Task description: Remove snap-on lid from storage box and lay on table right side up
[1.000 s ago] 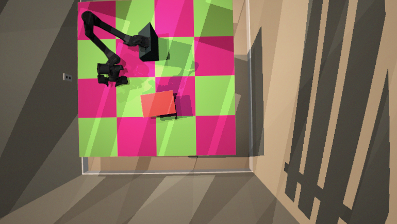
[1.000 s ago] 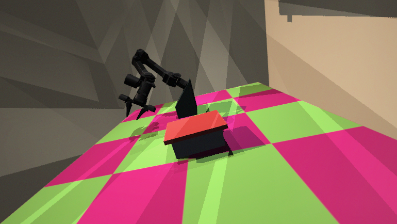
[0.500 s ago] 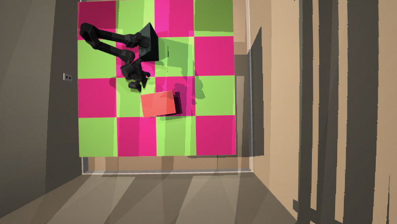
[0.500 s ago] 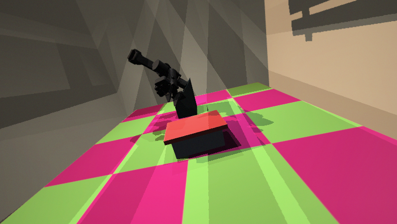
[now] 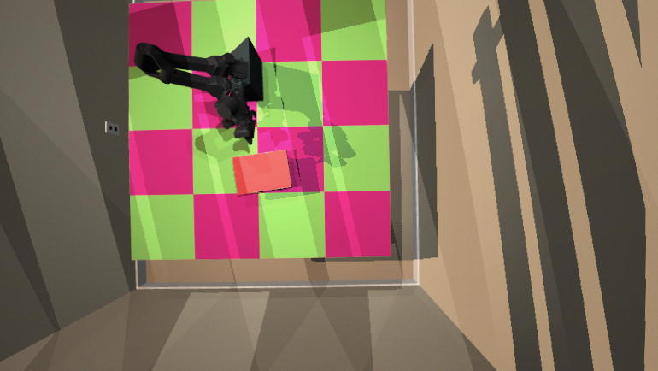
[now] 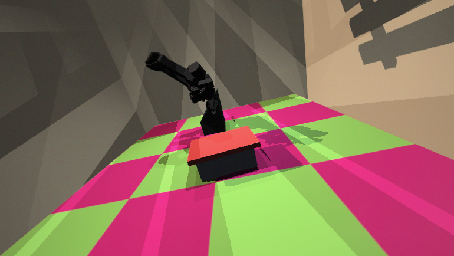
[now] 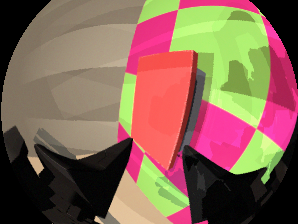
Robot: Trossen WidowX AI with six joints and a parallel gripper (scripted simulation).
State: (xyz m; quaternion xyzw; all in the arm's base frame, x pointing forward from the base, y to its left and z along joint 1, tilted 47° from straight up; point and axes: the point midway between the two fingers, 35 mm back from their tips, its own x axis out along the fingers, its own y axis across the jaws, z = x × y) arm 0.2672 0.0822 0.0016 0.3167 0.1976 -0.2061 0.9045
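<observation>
A red lid (image 5: 265, 171) (image 6: 224, 141) (image 7: 162, 100) was seen seated on a dark storage box (image 6: 227, 163) (image 7: 192, 117), just below and right of center in the exterior view, on a pink-and-green checkered table (image 5: 290, 226) (image 6: 273, 209) (image 7: 225, 30). The tool (image 5: 251, 133) (image 7: 158, 145) was held above the table, near the lid's upper edge in the top view, its fingers apart with nothing between them. The lid had not yet been removed, and the step in hand was judged to be the approach. For a sound grip, the fingers were best lined up squarely across two opposite edges of the lid, kept off the box walls below. A straight, level lift was called for, since a sideways pull could have dragged the box along.
</observation>
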